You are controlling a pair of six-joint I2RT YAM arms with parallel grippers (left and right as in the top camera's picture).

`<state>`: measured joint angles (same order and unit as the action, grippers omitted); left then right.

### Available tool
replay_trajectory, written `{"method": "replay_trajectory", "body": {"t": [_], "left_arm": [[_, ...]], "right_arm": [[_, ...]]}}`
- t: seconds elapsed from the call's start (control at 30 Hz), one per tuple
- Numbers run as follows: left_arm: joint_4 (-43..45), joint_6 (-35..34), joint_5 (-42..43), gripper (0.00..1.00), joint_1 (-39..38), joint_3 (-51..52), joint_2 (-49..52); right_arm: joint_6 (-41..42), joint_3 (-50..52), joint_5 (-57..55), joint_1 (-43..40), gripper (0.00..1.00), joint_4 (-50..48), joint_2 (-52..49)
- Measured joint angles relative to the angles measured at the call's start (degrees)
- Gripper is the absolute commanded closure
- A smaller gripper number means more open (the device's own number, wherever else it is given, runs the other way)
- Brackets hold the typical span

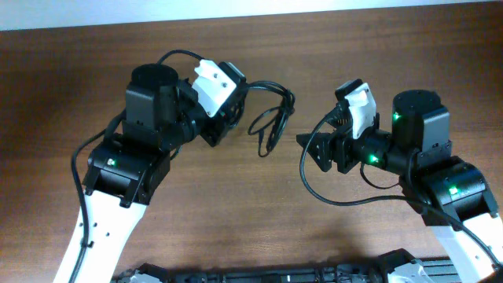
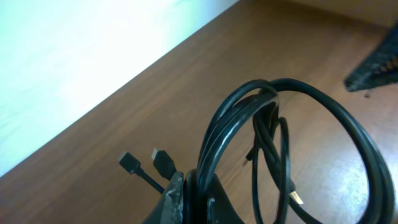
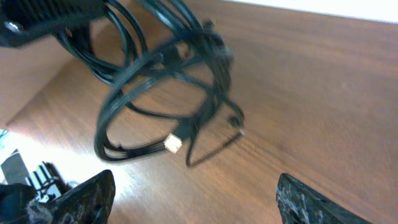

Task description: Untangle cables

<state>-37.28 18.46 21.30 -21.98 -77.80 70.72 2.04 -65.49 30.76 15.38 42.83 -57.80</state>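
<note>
My left gripper (image 2: 196,204) is clamped on the cables (image 2: 214,140). Several thin, glossy black cords are pinched in one bunch between the pads, and their loops fan out beyond my fingertips and sag toward the wooden table (image 1: 236,212). I cannot tell whether the lowest loop rests on the wood. Two small black plugs (image 2: 163,160) stick out just beside those fingers, and a metal-tipped end (image 2: 297,199) dangles among the loops further out.

My right gripper (image 3: 202,196) holds nothing. Its fingers stand wide apart and point at the hanging bundle, which is ahead of them and a little above, near but not touching.

I judge these cords to be light, limp and slick. They would slide through a loose pinch, and the coils look springy enough to catch on each other again. The plugs are the parts most likely to snag when drawn through a loop. The best hold for my free fingers looks like a single strand close behind the metal-tipped end, well clear of the dense crossing near the top of the bunch, so one cord can be led out alone.

Both wrists are turned inward and face each other across the middle of the table. The left carries the bundle raised, and the right is angled high over the wood.
</note>
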Motion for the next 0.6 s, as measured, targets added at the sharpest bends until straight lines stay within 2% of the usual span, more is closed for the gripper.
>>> {"method": "replay_trajectory", "body": {"t": [0.13, 0.47, 0.6], "left_arm": [[-0.3, 2.2, 3.0, 1.00, 0.0, 0.0, 0.0], [-0.2, 3.2, 6.6, 1.00, 0.0, 0.0, 0.0], [-0.2, 3.2, 6.8, 1.00, 0.0, 0.0, 0.0]], "right_arm": [[2.7, 0.0, 2.4, 0.0, 0.19, -5.8, 0.0], [25.4, 0.0, 4.8, 0.0, 0.20, -9.9, -3.3], [28.9, 0.0, 7.6, 0.0, 0.35, -11.8, -5.0]]}}
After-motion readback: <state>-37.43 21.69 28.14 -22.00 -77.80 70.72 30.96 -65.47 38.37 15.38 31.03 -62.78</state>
